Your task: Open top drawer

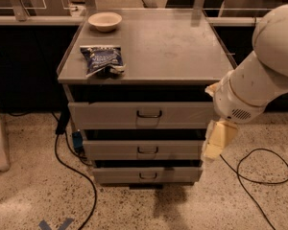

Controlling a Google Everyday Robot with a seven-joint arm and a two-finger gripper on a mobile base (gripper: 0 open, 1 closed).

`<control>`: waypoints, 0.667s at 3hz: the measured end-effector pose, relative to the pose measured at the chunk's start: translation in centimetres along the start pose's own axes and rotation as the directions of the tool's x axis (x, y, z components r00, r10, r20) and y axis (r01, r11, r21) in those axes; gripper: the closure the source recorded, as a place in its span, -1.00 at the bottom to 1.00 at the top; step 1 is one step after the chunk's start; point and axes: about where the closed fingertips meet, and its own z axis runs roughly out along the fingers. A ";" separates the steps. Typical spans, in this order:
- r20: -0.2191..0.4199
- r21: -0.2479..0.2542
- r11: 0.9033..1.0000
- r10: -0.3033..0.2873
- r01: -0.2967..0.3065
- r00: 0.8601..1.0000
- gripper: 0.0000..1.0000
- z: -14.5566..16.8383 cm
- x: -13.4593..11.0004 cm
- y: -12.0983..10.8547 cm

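Presently: a grey metal cabinet with three drawers stacked under a flat tabletop (173, 51). Directly below the tabletop sits the top drawer (110, 116), the widest of the three, with a flat grey front and a small dark loop handle (149, 114) at centre. A dark gap shows between its upper edge and the tabletop; its inside is not visible. Below it are two narrower ones, the middle drawer (115, 150) and the bottom drawer (120, 175), each with a like handle.

At the cabinet's front right corner the hand (215, 147), cream-coloured, hangs pointing down from the big white arm (264, 75). It is level with the middle drawer's right end and just beside it, well apart from the top drawer's handle. The hand is fully open.

On the tabletop: a pale bowl (105, 21) at the far left corner, and a blue snack bag (103, 60) lying flat near the front left edge. On the speckled floor: a black cable (72, 166) left of the cabinet, and a looped cable (261, 169) to the right.
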 end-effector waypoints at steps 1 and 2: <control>0.064 -0.019 0.999 -0.029 0.030 0.998 -1.00 3.5 -0.6 -0.4; 0.111 -0.001 0.999 -0.049 0.049 0.993 -1.00 5.6 -1.3 -1.3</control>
